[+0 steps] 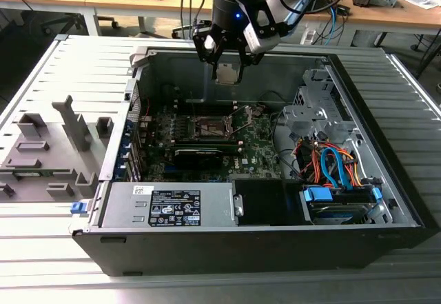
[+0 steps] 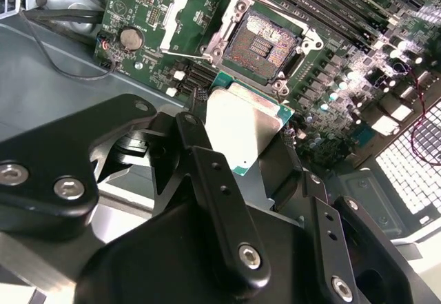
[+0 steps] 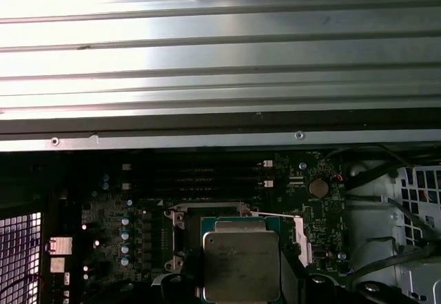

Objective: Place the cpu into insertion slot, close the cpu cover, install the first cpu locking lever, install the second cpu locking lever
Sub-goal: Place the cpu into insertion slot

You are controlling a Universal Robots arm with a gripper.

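Gripper (image 1: 227,64) clamped on cpu (image 1: 227,74) by its edges, metal face showing in both wrist views, held up over the open case (image 1: 207,249). Slot (image 2: 262,45) lies below, just ahead of the fingers (image 2: 207,173), bare, apart from cpu. Cover (image 2: 173,13) flipped open beside slot.

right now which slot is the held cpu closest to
The square insertion slot, next to the cpu in both wrist views; the long memory slots lie further.

- Clear air between cpu (image 2: 241,128) and uncovered insertion slot (image 2: 264,42).
- Hemmed by black card (image 1: 200,154) near, drive cage (image 1: 310,111) on the exterior view's right, case wall (image 1: 179,73) far.
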